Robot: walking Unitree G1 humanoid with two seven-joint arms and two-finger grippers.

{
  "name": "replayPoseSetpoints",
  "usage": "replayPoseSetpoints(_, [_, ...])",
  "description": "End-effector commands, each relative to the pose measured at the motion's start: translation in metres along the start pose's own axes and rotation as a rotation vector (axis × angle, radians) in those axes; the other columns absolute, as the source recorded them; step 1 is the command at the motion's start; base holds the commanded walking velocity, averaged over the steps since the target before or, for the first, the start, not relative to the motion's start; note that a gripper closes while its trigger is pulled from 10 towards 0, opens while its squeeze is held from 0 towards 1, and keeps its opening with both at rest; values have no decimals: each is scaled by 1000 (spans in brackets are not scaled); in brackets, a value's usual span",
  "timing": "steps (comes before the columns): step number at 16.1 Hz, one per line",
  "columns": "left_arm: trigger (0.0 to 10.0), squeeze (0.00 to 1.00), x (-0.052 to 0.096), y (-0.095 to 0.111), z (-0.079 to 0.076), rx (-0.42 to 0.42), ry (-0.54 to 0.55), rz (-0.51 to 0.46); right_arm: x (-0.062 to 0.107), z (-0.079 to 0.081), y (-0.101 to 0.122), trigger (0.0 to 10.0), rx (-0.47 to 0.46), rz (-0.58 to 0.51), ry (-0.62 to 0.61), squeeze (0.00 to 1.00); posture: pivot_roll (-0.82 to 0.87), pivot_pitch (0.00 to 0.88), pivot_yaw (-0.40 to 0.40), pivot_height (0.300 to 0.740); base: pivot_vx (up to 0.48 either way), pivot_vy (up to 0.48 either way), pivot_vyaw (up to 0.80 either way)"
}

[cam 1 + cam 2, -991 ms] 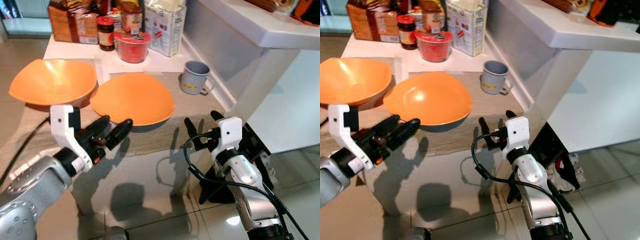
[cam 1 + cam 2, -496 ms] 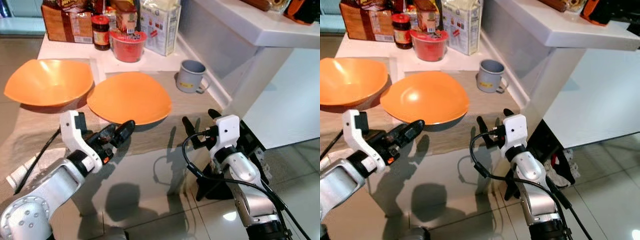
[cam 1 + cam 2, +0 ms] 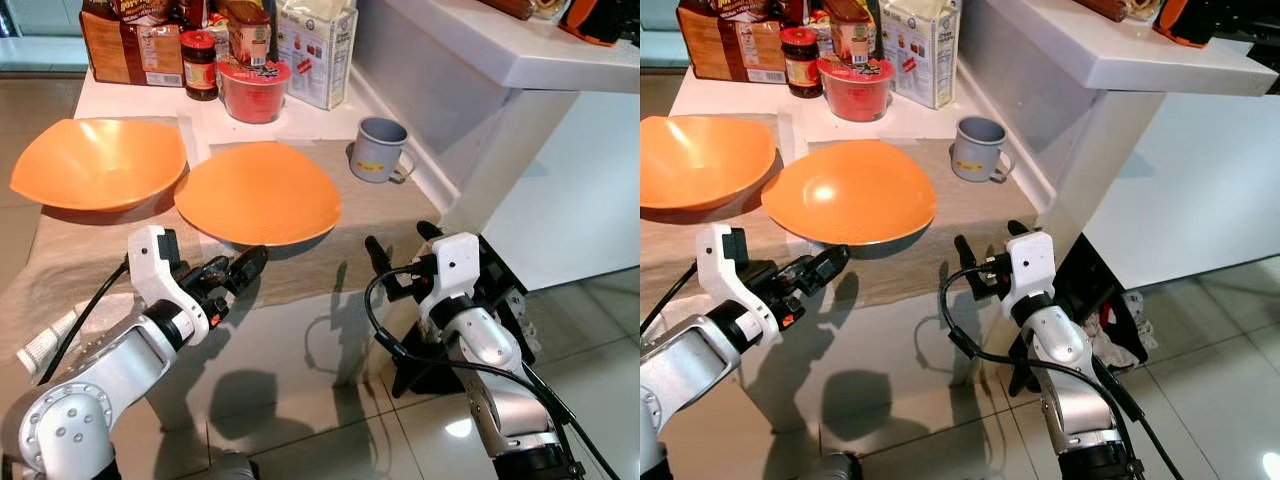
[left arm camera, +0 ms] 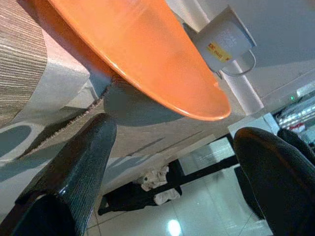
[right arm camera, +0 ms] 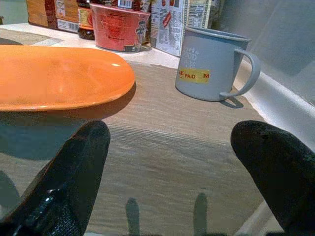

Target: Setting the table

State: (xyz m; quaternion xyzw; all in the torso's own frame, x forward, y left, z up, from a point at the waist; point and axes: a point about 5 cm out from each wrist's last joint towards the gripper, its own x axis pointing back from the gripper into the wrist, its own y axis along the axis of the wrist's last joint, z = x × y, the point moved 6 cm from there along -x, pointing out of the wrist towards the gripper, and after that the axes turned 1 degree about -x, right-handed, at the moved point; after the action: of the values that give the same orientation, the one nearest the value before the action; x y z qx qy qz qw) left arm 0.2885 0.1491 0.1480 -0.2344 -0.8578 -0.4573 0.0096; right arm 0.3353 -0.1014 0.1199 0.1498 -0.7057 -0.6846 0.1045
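Left eye view: two orange bowls are sitting on a beige table runner (image 3: 330, 268); the nearer orange bowl (image 3: 258, 193) is lying just ahead of the left gripper (image 3: 235, 272), the farther orange bowl (image 3: 97, 162) beside it to the left. A grey mug (image 3: 378, 150) is standing upright to the right of the nearer bowl, apart from it. The right gripper (image 3: 400, 252) is hovering at the table's near edge, its fingers spread wide and empty. A red lidded tub (image 3: 253, 90), a dark jar (image 3: 199, 65) and a white carton (image 3: 317, 52) are crowding the back of the table.

Left wrist view: the left gripper's fingers (image 4: 81, 164) are standing well apart, holding nothing, just below the nearer bowl's rim; it is also showing a bundle of cloth (image 4: 150, 179) on the tiled floor under the table.

Right wrist view: a yellow "PAID" sticker (image 5: 193, 74) is reading clearly on the mug, handle pointing away from the bowl. Nothing is standing between this gripper and the mug.
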Motion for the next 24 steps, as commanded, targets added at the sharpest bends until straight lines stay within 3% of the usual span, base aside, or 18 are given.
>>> replayPoseSetpoints(1, [10000,0,-4,-2,-1,2,11,3,3,-5,1,10000,19,0,-14,153,160,39,-117,740,0,0,0])
replayPoseSetpoints(5, [10000,0,-17,-7,-3,17,19,-7,3,-5,1,10000,20,-3,-11,149,147,33,-113,740,0,0,0])
replayPoseSetpoints(9, [10000,0,-32,1,8,-146,75,-38,12,-3,0,10000,11,-6,-15,149,122,23,-97,740,0,0,0])
replayPoseSetpoints(12, [10000,0,-38,8,6,-282,86,-76,20,-3,-3,10000,5,-1,-25,149,111,19,-84,740,0,0,0])
replayPoseSetpoints(13, [10000,0,-35,10,6,-396,97,-96,22,-4,-3,10000,4,-3,-32,149,110,20,-82,740,0,0,0])
replayPoseSetpoints(14, [10000,0,-26,5,3,-596,98,-114,29,-5,-4,10000,10,-4,-43,149,109,21,-79,740,0,0,0])
replayPoseSetpoints(17, [10000,0,3,3,10,-882,162,-217,46,-11,-14,10000,29,14,-86,157,113,26,-73,740,0,0,0])
replayPoseSetpoints(18, [10000,0,7,3,8,-937,166,-245,47,-12,-15,10000,29,16,-94,157,117,25,-72,740,0,0,0])
replayPoseSetpoints(22, [10000,0,4,8,8,-865,210,-321,42,-14,-15,10000,24,9,-105,157,124,12,-76,740,0,-240,0])
replayPoseSetpoints(24, [10000,0,-2,9,5,-847,205,-338,35,-17,-14,10000,21,2,-110,212,123,9,-75,740,0,-480,656])
